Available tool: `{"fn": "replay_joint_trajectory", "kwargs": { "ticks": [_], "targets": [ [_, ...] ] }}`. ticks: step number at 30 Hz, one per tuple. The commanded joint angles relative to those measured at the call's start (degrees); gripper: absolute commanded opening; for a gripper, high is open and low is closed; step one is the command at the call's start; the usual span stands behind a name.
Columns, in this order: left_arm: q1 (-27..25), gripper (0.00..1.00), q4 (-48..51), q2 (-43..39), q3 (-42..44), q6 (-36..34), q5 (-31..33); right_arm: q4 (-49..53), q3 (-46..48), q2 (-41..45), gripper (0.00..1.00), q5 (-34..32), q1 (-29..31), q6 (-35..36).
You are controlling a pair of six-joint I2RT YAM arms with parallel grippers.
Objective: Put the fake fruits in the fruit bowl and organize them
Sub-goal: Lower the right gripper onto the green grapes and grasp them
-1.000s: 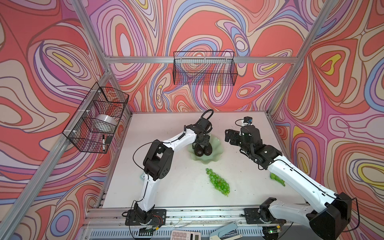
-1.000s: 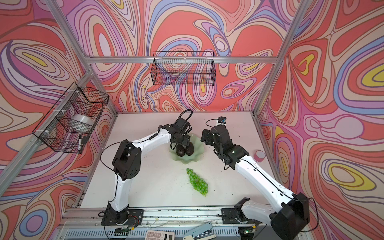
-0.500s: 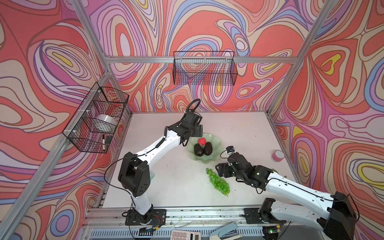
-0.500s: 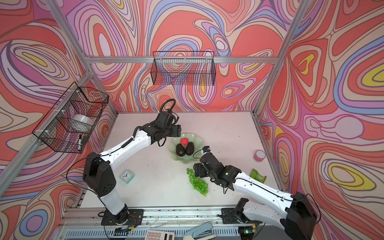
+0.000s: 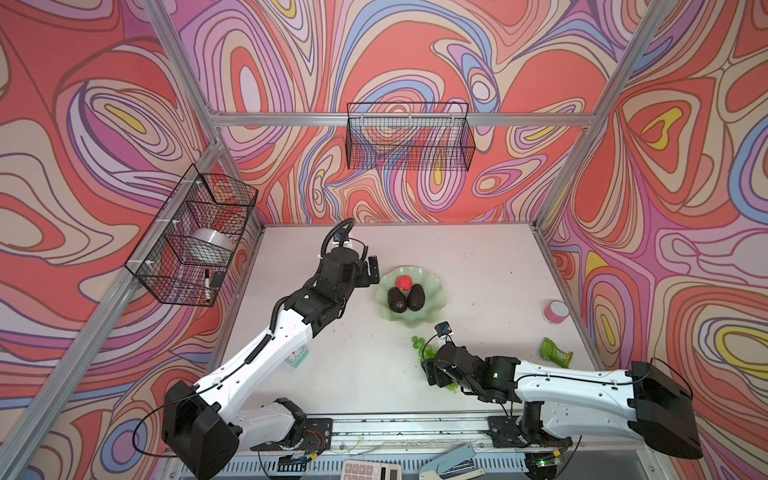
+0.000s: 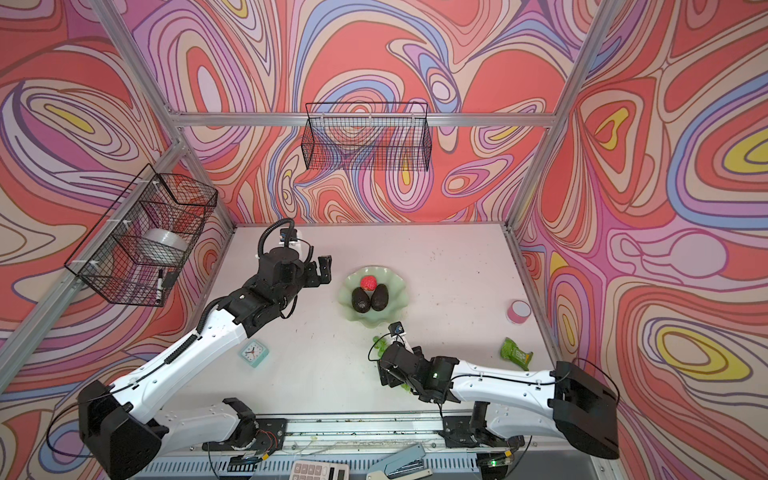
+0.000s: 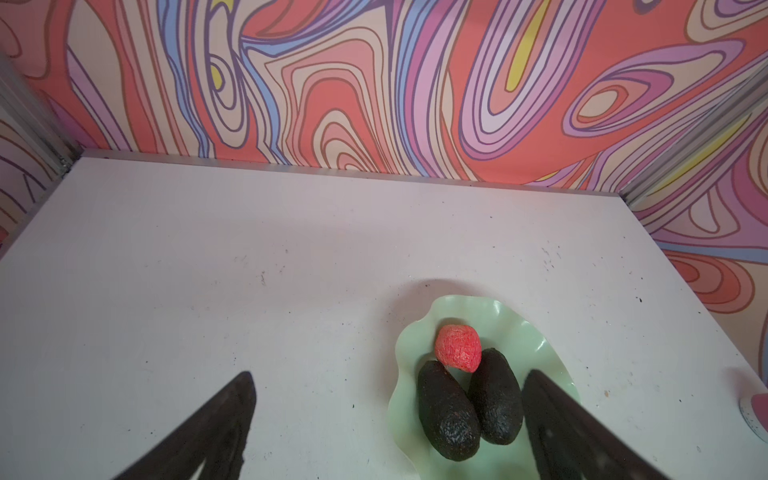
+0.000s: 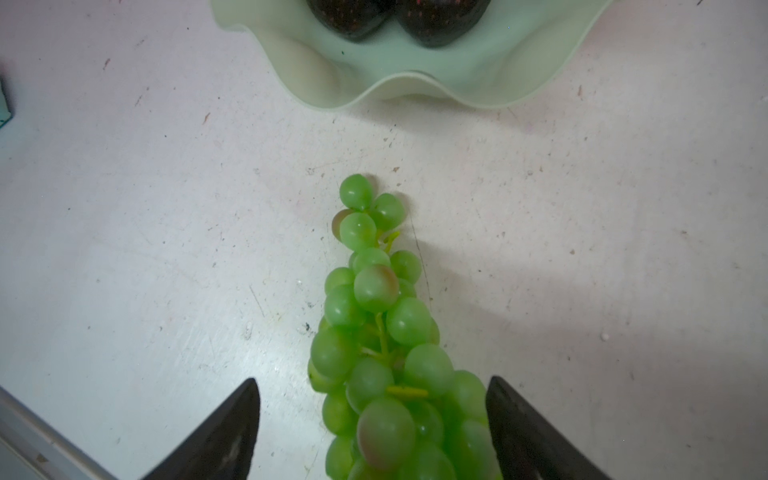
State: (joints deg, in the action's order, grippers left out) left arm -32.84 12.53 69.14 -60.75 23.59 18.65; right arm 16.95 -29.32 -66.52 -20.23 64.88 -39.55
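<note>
Right gripper (image 8: 372,379): nearest the front edge and low over the table (image 8: 124,249). Its jaws are spread to either side of the thick end of the grapes (image 8: 374,316) and have not clamped. One finger looks to brush the bunch; the other stands clear.
Why there: a long, floppy bunch is probably best taken across its bulk, so the thin end trails instead of swinging.
Grapes: lying flat on the table just in front of the bowl (image 8: 415,70). The thin tip points at the rim but does not touch it. They are the only fruit outside the bowl.
Step, as I judge it: close on the bunch, lift it, and carry it the short way forward.
Bowl: mid-table, just beyond the grapes.
Avocados (image 5: 397,300): two, side by side and touching, filling the middle of the bowl.
Strawberry (image 5: 404,283): at the avocados' far ends, leaning against both, which likely stops it rolling.
Room left: the bare near lip faces the grapes, so the bunch would probably lie there or across the avocados.
Risk: the trailing tip could catch the wavy rim or nudge the avocados.
Left gripper (image 5: 371,272): beside the bowl's far-left edge, above the table, jaws wide with nothing in them. It seems to be held off so the right arm has a clear path.
Not for the bowl: the packet (image 5: 555,352) and the pink cylinder (image 5: 555,312), at the right edge.
</note>
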Motion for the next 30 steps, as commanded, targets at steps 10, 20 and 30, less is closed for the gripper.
{"fn": "replay_joint_trajectory", "kwargs": {
  "ticks": [10, 20, 30],
  "targets": [
    [0.99, 1.0, 0.52, -3.05, 2.13, 0.0, 5.24, -1.72, 2.56, -3.21, 0.79, -2.63, 0.6, -2.78],
    [1.37, 1.0, 0.56, -2.99, 1.79, -0.12, 6.19, -1.91, 2.43, -6.7, 0.66, -1.21, 0.86, -3.99],
    [1.88, 1.0, 0.39, -3.69, 1.34, -1.4, 6.96, 8.96, 3.9, 9.94, 0.39, -5.68, 0.84, -11.98]
  ]
}}
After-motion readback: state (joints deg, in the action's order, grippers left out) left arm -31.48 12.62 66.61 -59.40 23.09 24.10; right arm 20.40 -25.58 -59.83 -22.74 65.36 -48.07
